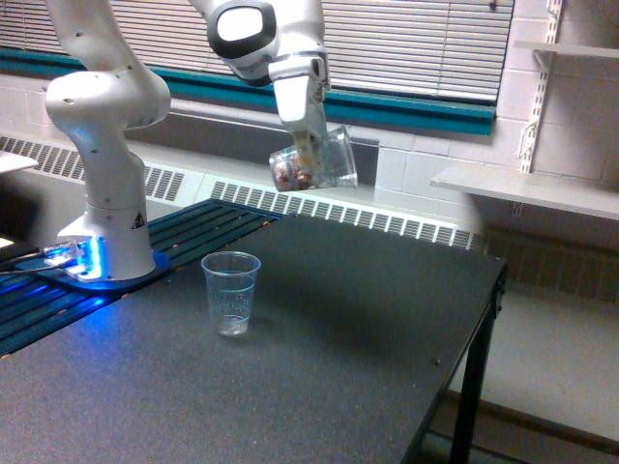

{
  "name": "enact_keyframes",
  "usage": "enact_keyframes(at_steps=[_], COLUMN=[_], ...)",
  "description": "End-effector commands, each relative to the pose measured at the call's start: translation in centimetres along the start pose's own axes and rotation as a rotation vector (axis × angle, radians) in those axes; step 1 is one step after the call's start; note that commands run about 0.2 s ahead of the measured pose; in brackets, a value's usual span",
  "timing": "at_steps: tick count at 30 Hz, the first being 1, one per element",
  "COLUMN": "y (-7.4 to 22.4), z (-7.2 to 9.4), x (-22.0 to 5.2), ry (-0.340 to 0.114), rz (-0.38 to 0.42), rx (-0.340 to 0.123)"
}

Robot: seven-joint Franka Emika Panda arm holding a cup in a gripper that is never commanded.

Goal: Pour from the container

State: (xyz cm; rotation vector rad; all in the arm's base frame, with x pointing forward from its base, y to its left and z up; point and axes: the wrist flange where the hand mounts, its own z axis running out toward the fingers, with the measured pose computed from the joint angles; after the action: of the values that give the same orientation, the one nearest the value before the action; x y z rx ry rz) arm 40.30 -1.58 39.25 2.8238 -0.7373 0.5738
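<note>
Clear plastic marks the container (314,166) I carry in the exterior view, tilted well over with its mouth toward that view's right and reddish-brown and pale pieces gathered at its low end. My gripper (308,147) is pinched on its wall, holding it in the air above the dark table (319,348). Lower, toward the view's left and well apart, an upright measuring cup (231,292) stands on the tabletop.

No readable text

Faint marks on the cup (230,293) and a small dark sticker on the arm base (138,219), both illegible.
</note>
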Motion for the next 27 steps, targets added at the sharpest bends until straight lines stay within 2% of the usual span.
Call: enact_keyframes(at_steps=[1, 17, 27], y=[0.5, 2.1, 3.6], z=[0.2, 1.8, 2.2], x=[-0.8, -3.8, -4.7], ry=[-0.013, -0.079, -0.097], rz=[-0.004, 0.014, 0.036], rx=[-0.024, -0.07, -0.11])
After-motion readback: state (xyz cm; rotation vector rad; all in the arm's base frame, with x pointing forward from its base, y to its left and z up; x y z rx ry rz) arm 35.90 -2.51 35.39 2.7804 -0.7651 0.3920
